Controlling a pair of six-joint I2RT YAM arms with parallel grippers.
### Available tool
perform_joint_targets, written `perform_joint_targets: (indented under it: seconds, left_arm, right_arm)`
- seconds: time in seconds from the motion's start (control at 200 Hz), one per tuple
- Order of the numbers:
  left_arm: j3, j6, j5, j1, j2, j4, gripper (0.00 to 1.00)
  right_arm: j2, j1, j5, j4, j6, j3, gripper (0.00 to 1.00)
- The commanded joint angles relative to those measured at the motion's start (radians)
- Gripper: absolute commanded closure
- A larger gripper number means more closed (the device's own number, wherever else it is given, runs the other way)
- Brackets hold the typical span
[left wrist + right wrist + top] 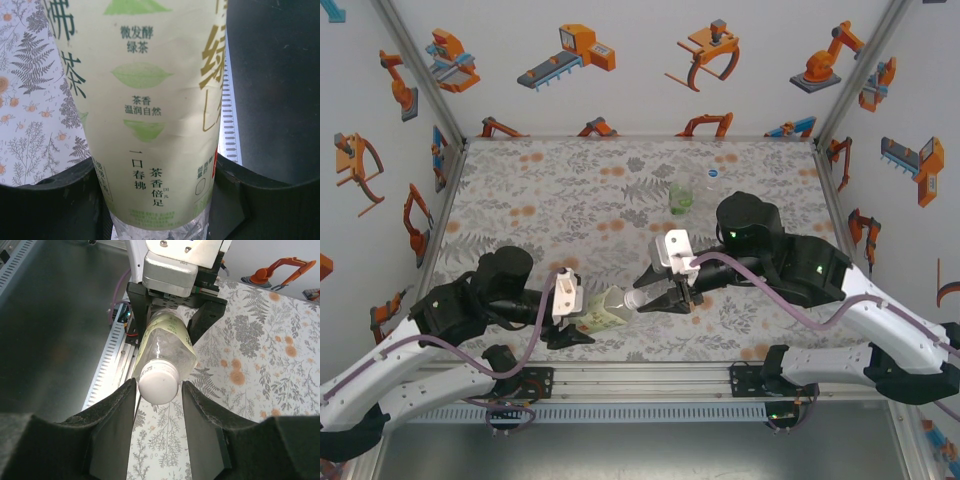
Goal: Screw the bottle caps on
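Claws meet high over the flowery surface (550,200) in the top view. The left claw (582,322) holds the labelled bottle (610,308), which lies on its side, up off the surface. A white cap (635,299) sits on the end of the labelled bottle that faces away from the left claw. The right claw (648,297) is right at that capped end. A green bottle (680,198) and a clear bottle (712,184) stand upright side by side, well apart from the labelled bottle, toward the back wall.

In the left wrist view, the labelled bottle (150,100) looks very big. The left claw (160,200) is squeezed shut on it. One of its dark fingers (55,200) presses each side of the bottle near its clear bottom.

In the right wrist view, the white cap (159,383) is on the neck of the labelled bottle (167,345). The right claw (159,390) has its two fingers (112,435) very close on either side of the cap. They do not squeeze it yet. At the far end of the labelled bottle, the left claw (172,315) grips its body.
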State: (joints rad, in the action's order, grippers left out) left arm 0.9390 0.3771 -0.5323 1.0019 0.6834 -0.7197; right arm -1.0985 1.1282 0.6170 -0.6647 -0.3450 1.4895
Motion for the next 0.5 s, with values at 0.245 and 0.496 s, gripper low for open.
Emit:
perform_joint_targets:
  seconds: [0.245, 0.496]
  left_arm:
    - [0.025, -0.008, -0.008, 0.004, -0.006, 0.008, 1.0]
    - [0.015, -0.014, 0.021, 0.004, 0.002, 0.028, 1.0]
  right_arm:
    - [0.007, 0.002, 0.01, 0.048, -0.001, -0.026, 0.65]
    - [0.034, 0.001, -0.082, 0.123, 0.238, -0.074, 0.88]
